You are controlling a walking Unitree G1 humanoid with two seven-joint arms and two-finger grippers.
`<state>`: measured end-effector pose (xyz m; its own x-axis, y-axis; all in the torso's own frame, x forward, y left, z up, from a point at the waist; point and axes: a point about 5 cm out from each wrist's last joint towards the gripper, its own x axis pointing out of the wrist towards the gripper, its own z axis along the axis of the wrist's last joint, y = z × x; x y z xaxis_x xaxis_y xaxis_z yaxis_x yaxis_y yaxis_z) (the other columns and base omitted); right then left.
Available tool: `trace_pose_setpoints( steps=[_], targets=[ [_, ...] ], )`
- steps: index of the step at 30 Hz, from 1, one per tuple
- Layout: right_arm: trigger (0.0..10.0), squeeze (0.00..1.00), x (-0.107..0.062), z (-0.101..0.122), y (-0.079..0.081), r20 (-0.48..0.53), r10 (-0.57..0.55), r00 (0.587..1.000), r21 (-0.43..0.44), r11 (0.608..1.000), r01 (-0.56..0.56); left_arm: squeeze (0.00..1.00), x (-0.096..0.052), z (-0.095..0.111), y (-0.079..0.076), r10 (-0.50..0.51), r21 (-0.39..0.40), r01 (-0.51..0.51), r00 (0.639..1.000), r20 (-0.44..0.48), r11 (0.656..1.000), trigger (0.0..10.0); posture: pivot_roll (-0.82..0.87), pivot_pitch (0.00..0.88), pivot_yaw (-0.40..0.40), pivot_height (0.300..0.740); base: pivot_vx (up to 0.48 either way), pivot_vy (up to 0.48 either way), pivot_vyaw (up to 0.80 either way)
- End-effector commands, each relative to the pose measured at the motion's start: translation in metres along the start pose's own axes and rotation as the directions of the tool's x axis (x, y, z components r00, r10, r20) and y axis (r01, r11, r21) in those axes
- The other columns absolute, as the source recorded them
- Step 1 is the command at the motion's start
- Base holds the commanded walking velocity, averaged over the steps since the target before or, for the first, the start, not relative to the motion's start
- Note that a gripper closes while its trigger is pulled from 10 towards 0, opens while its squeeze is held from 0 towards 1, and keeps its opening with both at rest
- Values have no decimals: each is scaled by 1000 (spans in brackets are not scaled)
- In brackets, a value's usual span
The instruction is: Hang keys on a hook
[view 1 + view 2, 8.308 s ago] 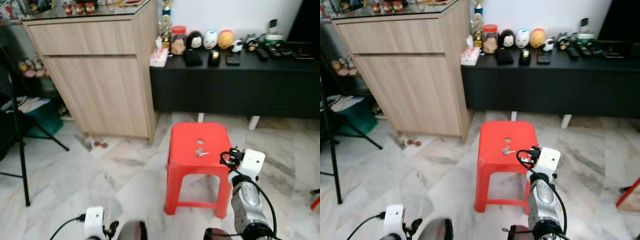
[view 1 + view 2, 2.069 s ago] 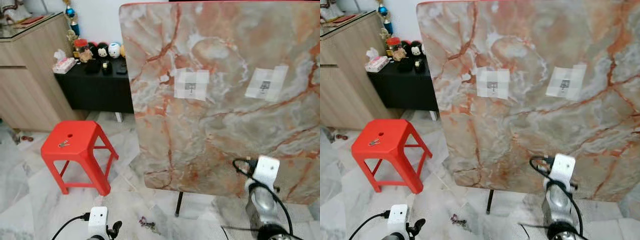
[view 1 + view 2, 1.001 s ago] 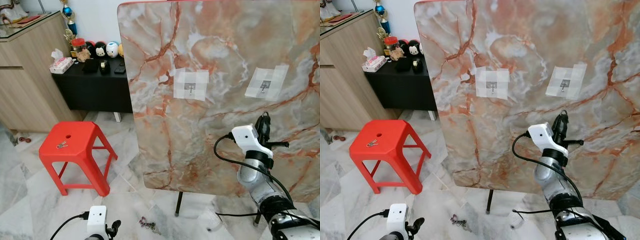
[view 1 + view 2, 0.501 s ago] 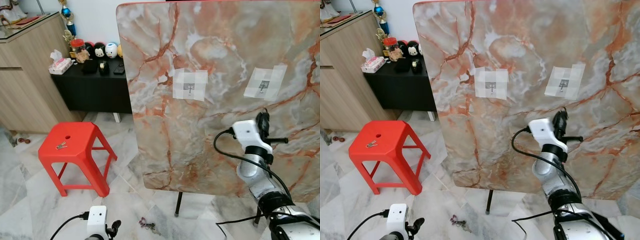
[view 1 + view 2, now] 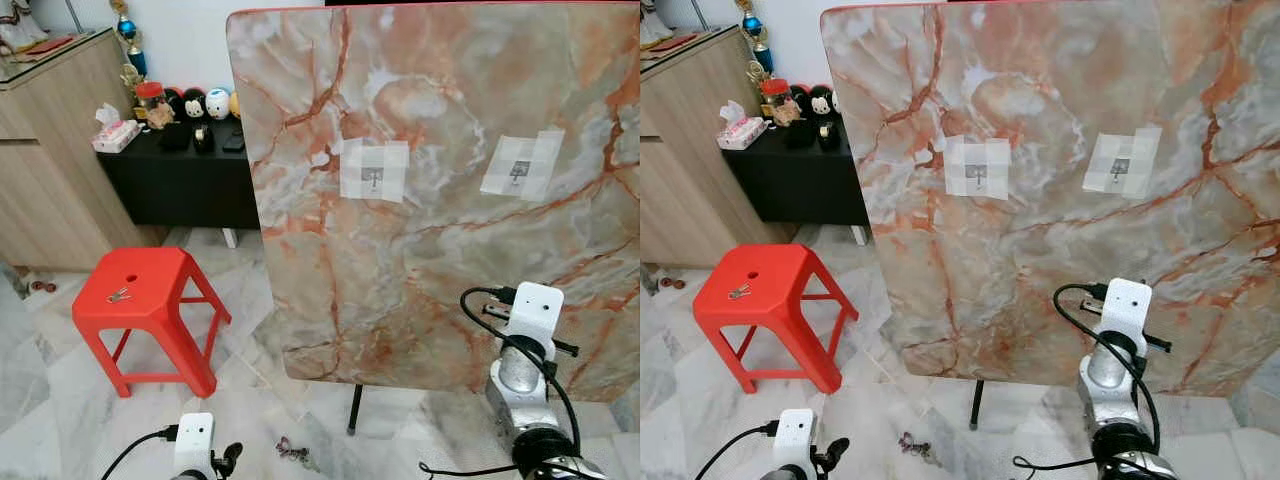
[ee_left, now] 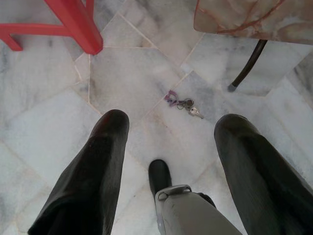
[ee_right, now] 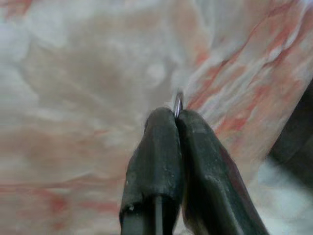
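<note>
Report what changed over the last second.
The right arm has come down from its raised reach below the right taped hook on the marble board. The right end effector is shut on a key ring. Unchanged: the left end effector hangs open over the floor keys, and the other keys lie on the red stool.

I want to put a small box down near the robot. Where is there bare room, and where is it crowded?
The red stool top is bare except for a small key near its hole. The marble floor between stool and wooden cabinet is open. The black sideboard is crowded with jars and figurines. On the floor by the marble panel's leg lie keys.
</note>
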<state>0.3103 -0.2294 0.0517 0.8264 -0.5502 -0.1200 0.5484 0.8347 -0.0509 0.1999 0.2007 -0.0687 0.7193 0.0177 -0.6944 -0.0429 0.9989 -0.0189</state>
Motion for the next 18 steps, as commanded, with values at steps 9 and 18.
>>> trace_pose_setpoints(
  steps=[9, 18],
  targets=[
    [10000, 0, -9, -27, -3, -170, 39, 985, 124, 992, -17, 0, -1, -4, 3, 10, 6, -9, 1000, -17, 1000, 10000, 6, 0, 18, 740, 0, 0, 0],
    [10000, 0, -18, -38, -1, -196, 68, 978, 153, 988, -38, 0, -2, -4, 3, 5, 13, -4, 1000, -19, 1000, 10000, 1, 0, 24, 740, 0, 0, 0]
  ],
)
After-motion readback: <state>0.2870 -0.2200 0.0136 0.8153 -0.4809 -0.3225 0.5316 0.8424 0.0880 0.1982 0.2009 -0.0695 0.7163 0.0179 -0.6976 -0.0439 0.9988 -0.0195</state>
